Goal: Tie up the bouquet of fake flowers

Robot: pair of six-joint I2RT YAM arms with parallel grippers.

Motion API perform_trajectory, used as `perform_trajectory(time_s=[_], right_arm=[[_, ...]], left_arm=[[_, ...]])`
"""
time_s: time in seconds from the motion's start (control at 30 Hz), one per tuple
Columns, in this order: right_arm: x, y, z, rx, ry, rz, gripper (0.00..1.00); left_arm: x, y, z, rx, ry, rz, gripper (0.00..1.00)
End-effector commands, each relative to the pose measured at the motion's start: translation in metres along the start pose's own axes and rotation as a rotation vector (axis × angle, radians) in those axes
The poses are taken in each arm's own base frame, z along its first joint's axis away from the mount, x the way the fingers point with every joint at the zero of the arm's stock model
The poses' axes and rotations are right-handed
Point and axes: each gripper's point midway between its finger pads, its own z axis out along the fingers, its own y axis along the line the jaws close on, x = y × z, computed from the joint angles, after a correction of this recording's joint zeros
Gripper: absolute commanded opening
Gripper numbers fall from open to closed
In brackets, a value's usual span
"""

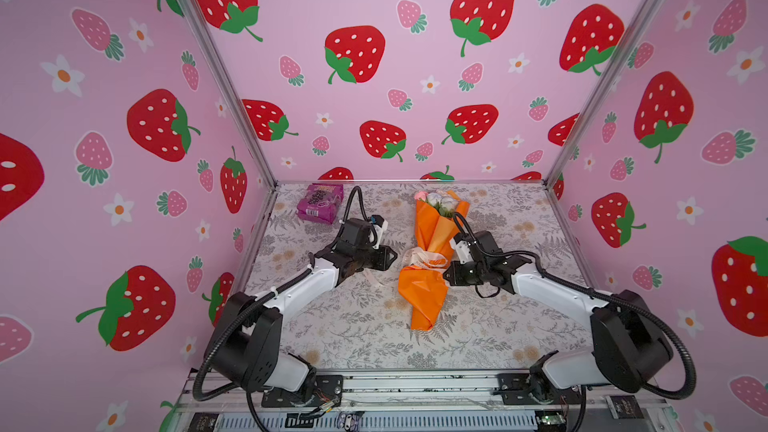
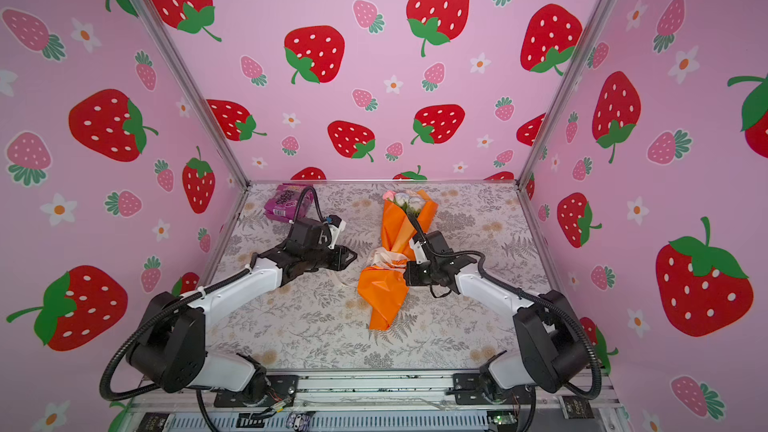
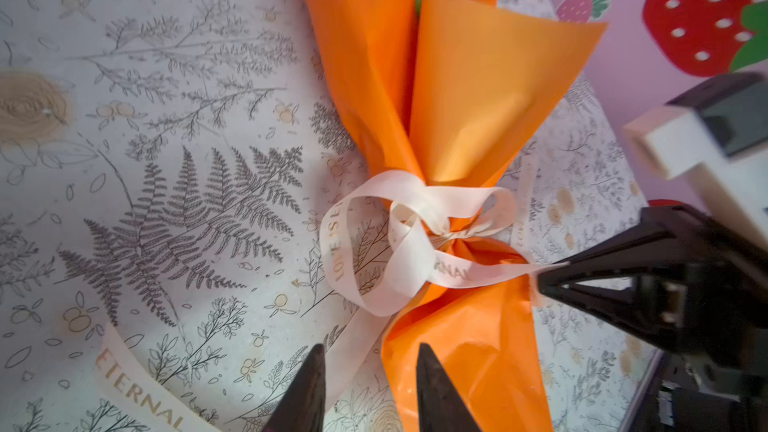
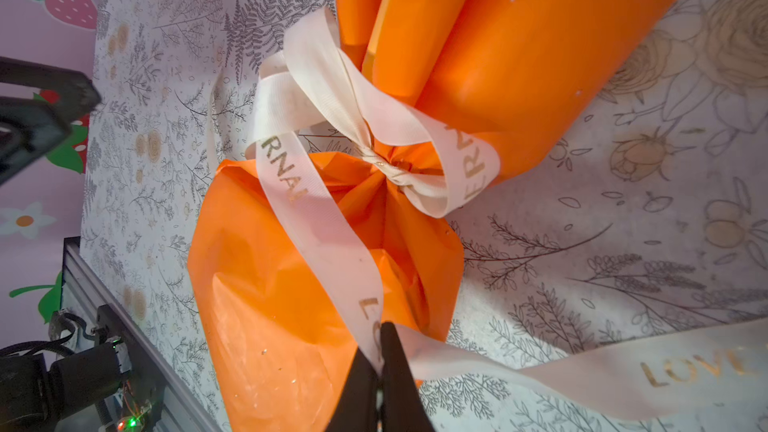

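The bouquet of fake flowers (image 1: 432, 238) (image 2: 395, 243) lies mid-table in orange wrapping paper (image 3: 478, 97) (image 4: 519, 56), its pink and white heads (image 1: 438, 199) pointing to the back wall. A cream printed ribbon (image 3: 374, 243) (image 4: 316, 218) is knotted in loose loops round its narrow waist. My right gripper (image 4: 376, 347) (image 1: 446, 272) is shut on one ribbon end, just right of the knot. My left gripper (image 3: 371, 351) (image 1: 392, 257) stands open just left of the knot, nothing between its fingers; the other ribbon tail (image 3: 137, 388) lies slack on the table beneath it.
A purple snack packet (image 1: 320, 203) (image 2: 286, 203) sits at the back left corner, behind the left arm. Strawberry-print walls close in the table on three sides. The floral table cover (image 1: 353, 326) shows bare in front of the bouquet.
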Motion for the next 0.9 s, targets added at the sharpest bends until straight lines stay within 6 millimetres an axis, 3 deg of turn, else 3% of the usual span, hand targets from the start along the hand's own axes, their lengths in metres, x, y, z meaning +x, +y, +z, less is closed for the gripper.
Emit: perform_trajectory(time_s=[0.0,0.2,0.3,0.57,0.87], right_arm=[[-0.005,0.003,-0.003,-0.009,-0.014,0.028,0.08],[-0.004,0.003,-0.004,-0.048,-0.052,0.075,0.08],[-0.004,0.003,-0.004,-0.072,-0.063,0.101,0.08],[-0.004,0.006,-0.004,-0.106,-0.066,0.121,0.08],[-0.003,0.004,-0.003,-0.103,-0.057,0.125,0.09]], left_arm=[[-0.026,-0.037,-0.001,0.14,-0.036,0.212,0.41],[-0.029,-0.073,0.04,0.217,0.034,0.587,0.41],[-0.026,-0.081,0.063,0.238,0.085,0.672,0.41],[-0.023,-0.071,0.104,0.215,0.165,0.746,0.44],[-0.012,-0.062,0.121,0.225,0.249,0.818,0.45]])
